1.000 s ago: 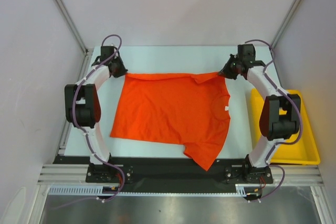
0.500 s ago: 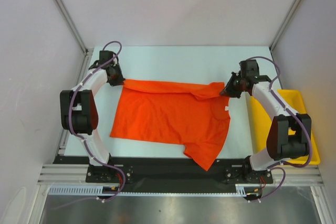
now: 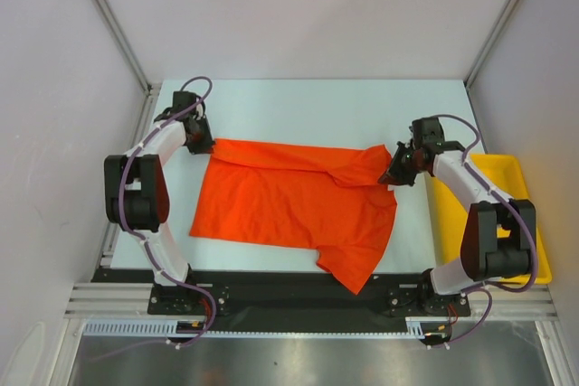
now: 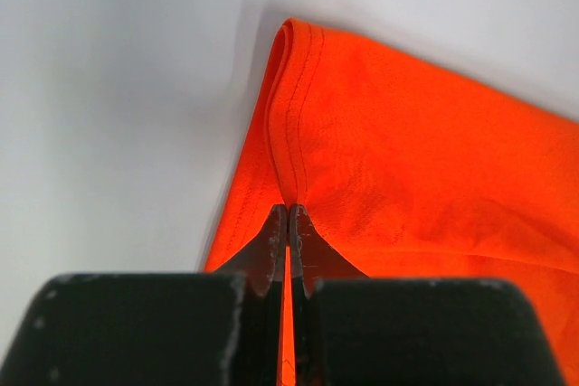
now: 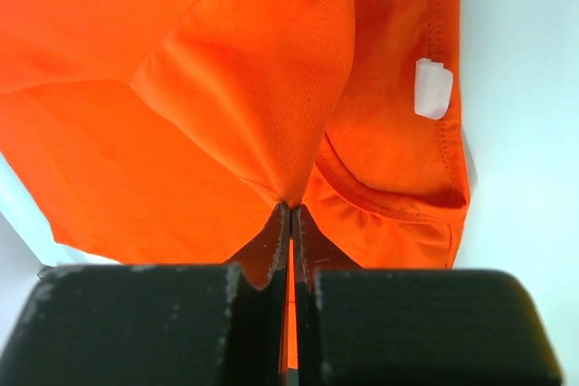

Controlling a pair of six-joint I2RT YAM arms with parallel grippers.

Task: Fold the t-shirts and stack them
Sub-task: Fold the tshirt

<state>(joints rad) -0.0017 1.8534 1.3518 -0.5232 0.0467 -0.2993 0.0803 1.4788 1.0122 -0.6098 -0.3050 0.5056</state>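
A plain orange-red cloth t-shirt (image 3: 289,205) lies spread over the middle of the pale bench (image 3: 317,106). Its far edge is turned over toward six o'clock in a narrow band. The round neck sits at the garment's three o'clock side, and one short sleeve points toward five o'clock, close to the bench's near edge.

The left pincer (image 3: 206,144) is at the shirt's ten o'clock corner. In the left wrist view its fingers are pressed together on the cloth, with a double-stitched hem curling just past the tips.

The right pincer (image 3: 391,176) is at the two o'clock corner beside the neck. The right wrist view shows it pinching a raised peak of fabric. The collar and a small white label (image 5: 432,88) lie just beside it.

A yellow plastic tray (image 3: 536,241) sits at the bench's three o'clock edge, apart from the shirt.
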